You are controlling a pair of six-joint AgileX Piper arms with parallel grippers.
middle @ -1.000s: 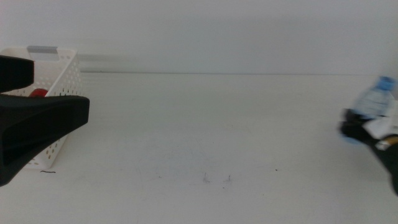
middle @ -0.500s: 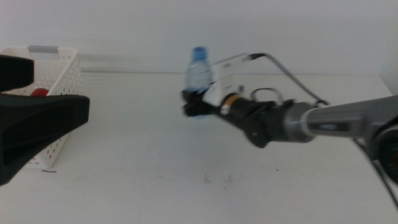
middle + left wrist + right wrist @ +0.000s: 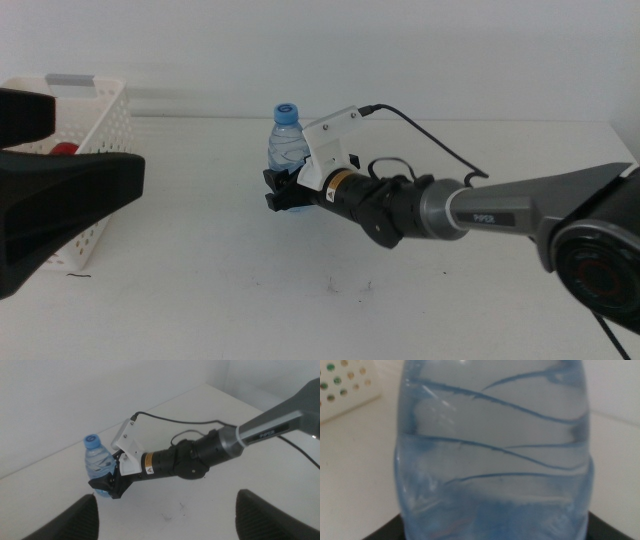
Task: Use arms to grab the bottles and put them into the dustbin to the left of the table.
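Mid-table, 1 small clear ribbed water bottle [image 3: 287, 140], blue cap uppermost, is clamped low on its thin plastic body by the right gripper [image 3: 283, 190], upright and apparently being set down to the right of the white perforated dustbin [image 3: 92, 130] at the table's [image 3: 220, 280] left edge. High over the table, the left gripper [image 3: 165, 520] waits with its dark jaws spread apart. Something red [image 3: 62, 150] shows inside the bin.

Clear blue-capped water bottle [image 3: 287, 147] upright mid-table; white perforated dustbin [image 3: 95, 130] far left, red can [image 3: 62, 150] inside.
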